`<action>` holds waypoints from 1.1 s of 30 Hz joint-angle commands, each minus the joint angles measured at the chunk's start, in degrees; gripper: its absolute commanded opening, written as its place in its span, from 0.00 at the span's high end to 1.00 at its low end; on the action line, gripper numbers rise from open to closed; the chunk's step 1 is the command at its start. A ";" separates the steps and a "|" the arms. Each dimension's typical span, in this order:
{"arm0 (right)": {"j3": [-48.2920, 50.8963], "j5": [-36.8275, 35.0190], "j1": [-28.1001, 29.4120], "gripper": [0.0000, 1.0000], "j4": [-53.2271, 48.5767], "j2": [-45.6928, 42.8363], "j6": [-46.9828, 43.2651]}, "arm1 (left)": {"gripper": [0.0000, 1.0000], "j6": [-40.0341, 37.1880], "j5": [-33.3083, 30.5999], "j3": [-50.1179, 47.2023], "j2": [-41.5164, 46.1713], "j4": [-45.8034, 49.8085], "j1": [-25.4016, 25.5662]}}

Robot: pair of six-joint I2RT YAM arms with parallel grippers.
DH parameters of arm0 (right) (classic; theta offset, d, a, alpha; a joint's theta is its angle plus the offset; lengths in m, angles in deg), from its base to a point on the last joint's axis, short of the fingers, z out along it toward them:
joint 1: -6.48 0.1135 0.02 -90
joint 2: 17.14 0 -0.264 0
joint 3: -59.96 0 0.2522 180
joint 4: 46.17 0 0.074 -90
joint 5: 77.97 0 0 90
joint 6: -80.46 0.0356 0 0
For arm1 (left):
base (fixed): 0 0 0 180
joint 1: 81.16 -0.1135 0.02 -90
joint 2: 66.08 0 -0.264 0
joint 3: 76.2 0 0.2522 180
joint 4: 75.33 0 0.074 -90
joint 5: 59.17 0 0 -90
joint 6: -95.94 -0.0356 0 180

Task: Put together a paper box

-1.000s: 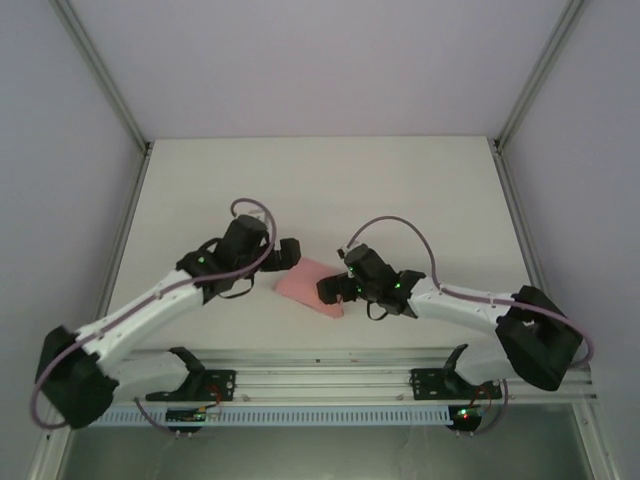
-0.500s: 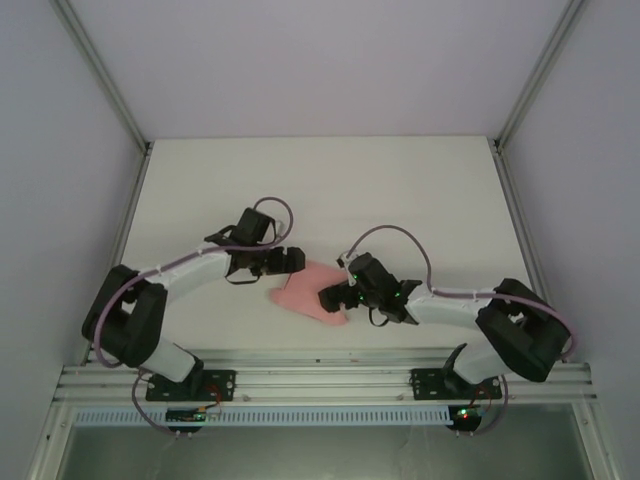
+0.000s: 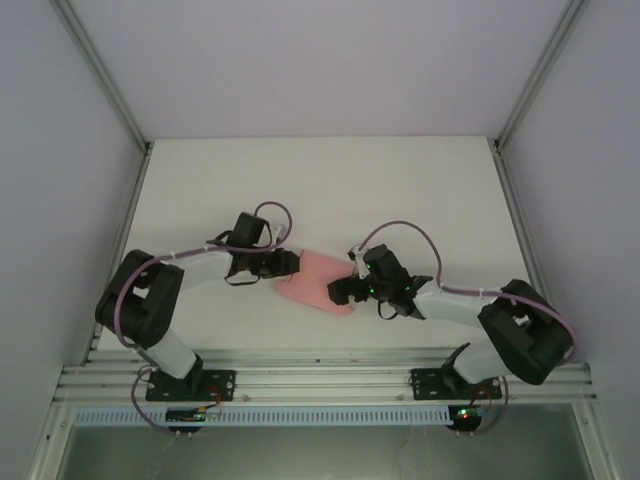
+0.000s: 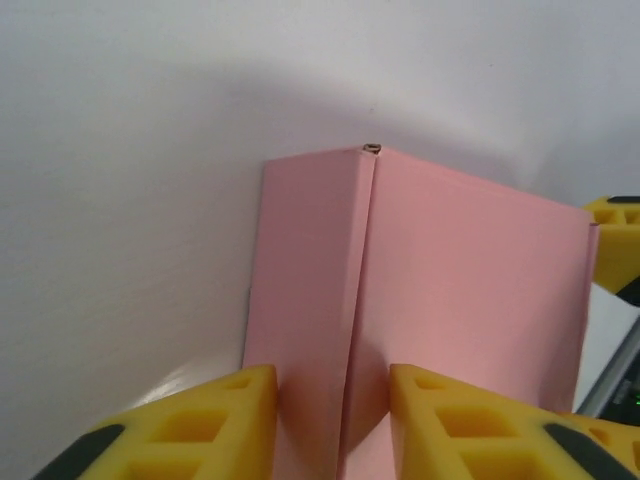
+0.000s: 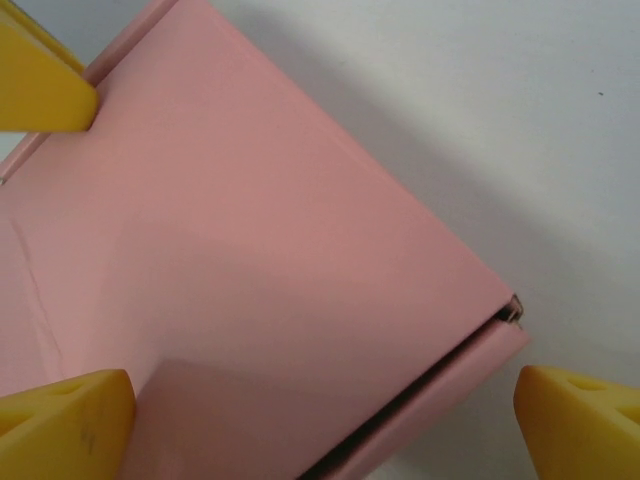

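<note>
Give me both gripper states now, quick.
Left gripper: closing on the paper box, not yet pinching its folded edge.
Right gripper: open, its fingers either side of the paper box, not clamping.

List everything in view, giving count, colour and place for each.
paper box: one, pink, lying on the table between the two end effectors, with a fold line along one side.
table: one, white, under the box and arms.
frame rail: one, silver, along the table's near edge, carrying the arm bases.
cables: two, purple, one looped over each arm.
left end effector: one, yellow fingers, at the box's left end, with a finger on either side of the fold; not yet gripping.
right end effector: one, yellow fingers, at the box's right end, open, with its fingers spread wide around a corner.
</note>
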 commanded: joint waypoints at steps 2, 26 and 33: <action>1.20 -3.84 -1.03 0.01 -4.29 -5.46 4.21 | 0.79 1.60 1.84 -2.04 -2.15 -3.36 -1.19; -0.97 7.58 -5.58 0.01 -1.48 -5.62 34.64 | 0.99 14.16 13.24 -13.98 -1.69 -29.62 -6.41; -2.95 17.74 -6.81 0.07 14.49 6.89 35.41 | 0.99 14.00 14.68 -14.34 -3.22 -31.26 -6.80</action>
